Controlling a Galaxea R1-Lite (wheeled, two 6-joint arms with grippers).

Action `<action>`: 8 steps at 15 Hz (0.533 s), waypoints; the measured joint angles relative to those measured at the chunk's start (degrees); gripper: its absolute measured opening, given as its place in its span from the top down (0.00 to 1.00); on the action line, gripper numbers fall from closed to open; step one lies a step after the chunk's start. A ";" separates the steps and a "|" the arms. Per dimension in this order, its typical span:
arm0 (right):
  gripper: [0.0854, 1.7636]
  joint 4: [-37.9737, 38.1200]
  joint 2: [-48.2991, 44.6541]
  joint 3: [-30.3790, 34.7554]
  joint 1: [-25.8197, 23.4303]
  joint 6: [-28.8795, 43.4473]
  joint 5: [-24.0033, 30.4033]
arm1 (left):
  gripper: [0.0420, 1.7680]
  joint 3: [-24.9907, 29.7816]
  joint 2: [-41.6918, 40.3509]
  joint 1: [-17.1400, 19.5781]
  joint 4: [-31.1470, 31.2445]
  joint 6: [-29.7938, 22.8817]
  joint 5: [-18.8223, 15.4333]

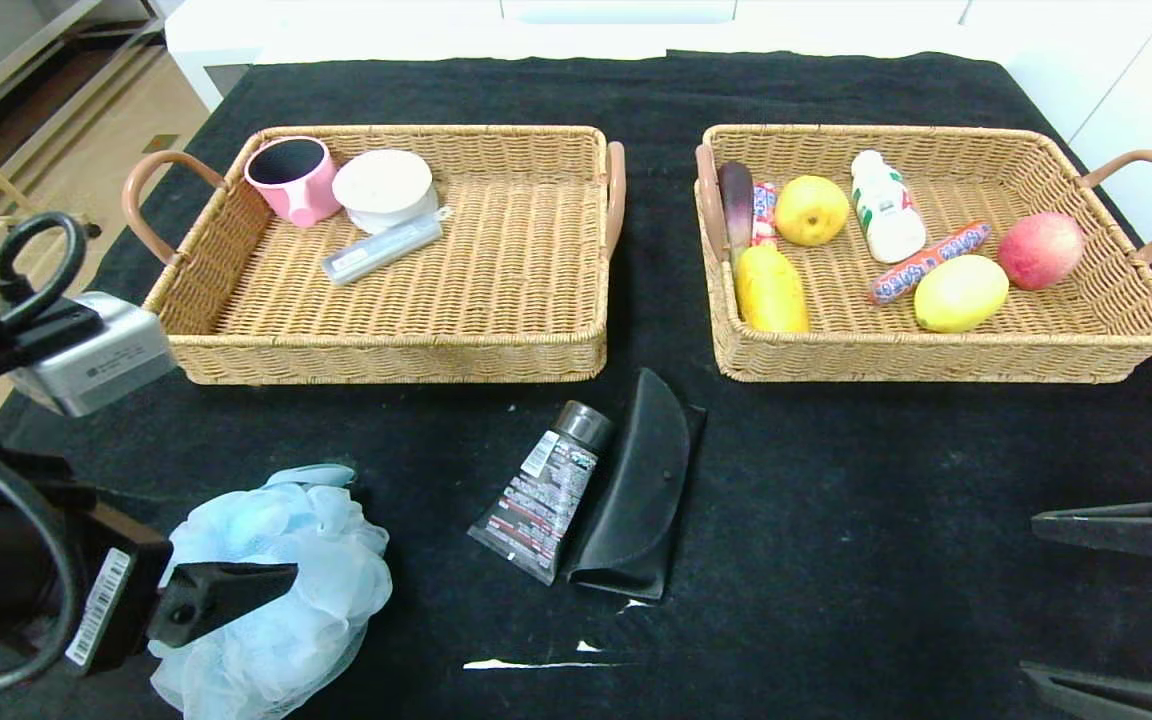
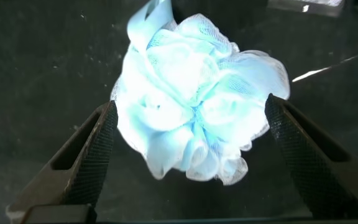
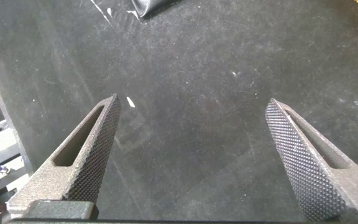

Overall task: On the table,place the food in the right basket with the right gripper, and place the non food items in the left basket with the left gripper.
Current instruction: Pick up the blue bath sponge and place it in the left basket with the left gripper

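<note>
Left basket (image 1: pixel 236 340) three items; right basket (image 1: pixel 1151 325) seven.

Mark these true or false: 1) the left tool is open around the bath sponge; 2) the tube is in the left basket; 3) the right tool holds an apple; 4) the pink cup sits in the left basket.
1) True: the left tool stands open, its fingers on either side of the bath sponge.
2) False: the tube lies on the table, beside the black case.
3) False: the right tool is open over bare cloth; the apple lies in the right basket.
4) True: the pink cup sits in the left basket.
</note>
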 joint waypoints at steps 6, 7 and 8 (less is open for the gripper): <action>0.03 0.02 -0.16 0.44 0.48 -0.09 0.00 | 0.03 5.44 2.46 -0.06 -2.73 -0.09 0.41; 0.03 0.02 -0.16 0.49 0.48 -0.07 -0.02 | 0.03 6.49 2.79 -0.06 -3.97 -0.06 0.41; 0.03 0.00 -0.16 0.50 0.48 -0.07 -0.02 | 0.03 7.59 3.19 -0.09 -5.11 -0.09 0.35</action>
